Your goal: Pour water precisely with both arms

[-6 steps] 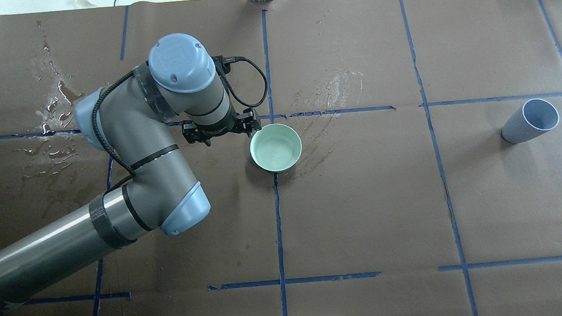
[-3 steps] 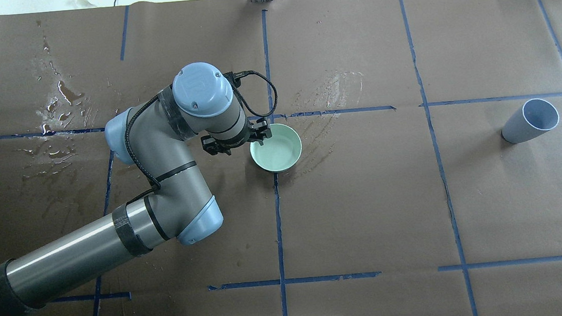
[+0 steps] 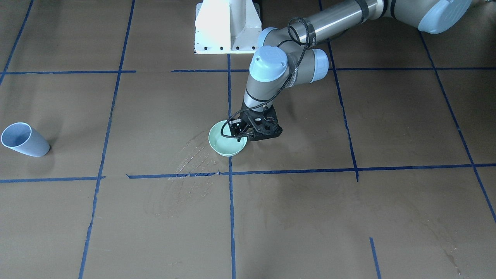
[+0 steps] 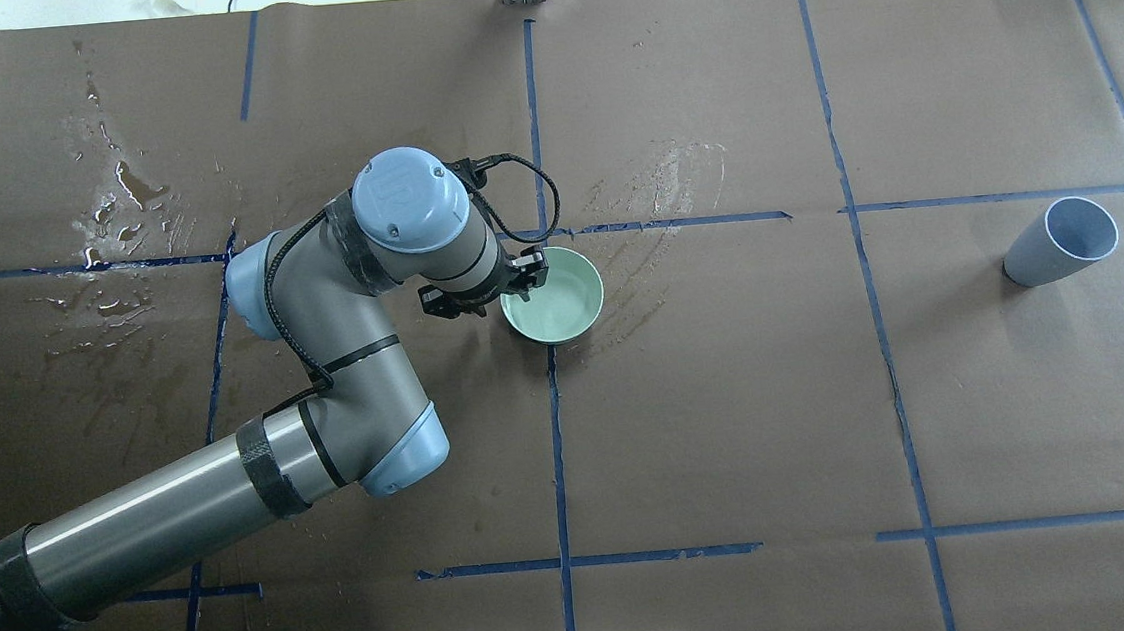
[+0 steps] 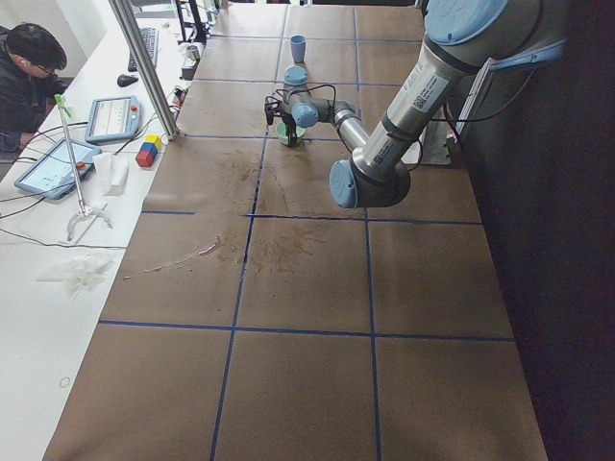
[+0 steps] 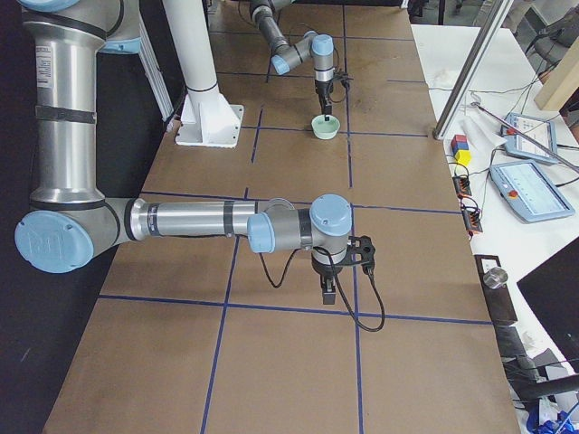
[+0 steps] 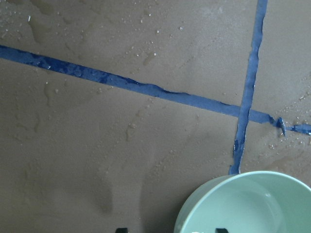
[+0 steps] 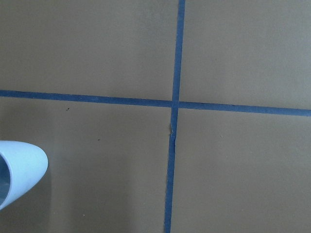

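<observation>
A mint-green bowl (image 4: pixel 555 296) stands at the table's middle, on the blue tape cross. My left gripper (image 4: pixel 511 281) is open and reaches down at the bowl's left rim. In the left wrist view its two fingertips (image 7: pixel 121 229) straddle the rim of the bowl (image 7: pixel 243 204). Whether the bowl holds water I cannot tell. Spilled water (image 4: pixel 117 205) glistens on the paper at far left. A blue-grey cup (image 4: pixel 1058 244) stands upright at the far right, and its rim (image 8: pixel 17 170) shows in the right wrist view. My right gripper (image 6: pixel 327 294) appears only in the exterior right view, so I cannot tell its state.
Brown paper with blue tape lines covers the table (image 4: pixel 731 423). A smeared wet streak (image 4: pixel 653 198) lies just right of the bowl. The white pedestal (image 3: pixel 226 27) stands at the robot's side. A person (image 5: pixel 24 77), tablets and coloured blocks (image 5: pixel 149 151) sit along the far edge.
My left arm has swung right and toward the robot and come lower. Its gripper has gone from just left of the bowl to over the bowl's left rim. The bowl and cup have not moved.
</observation>
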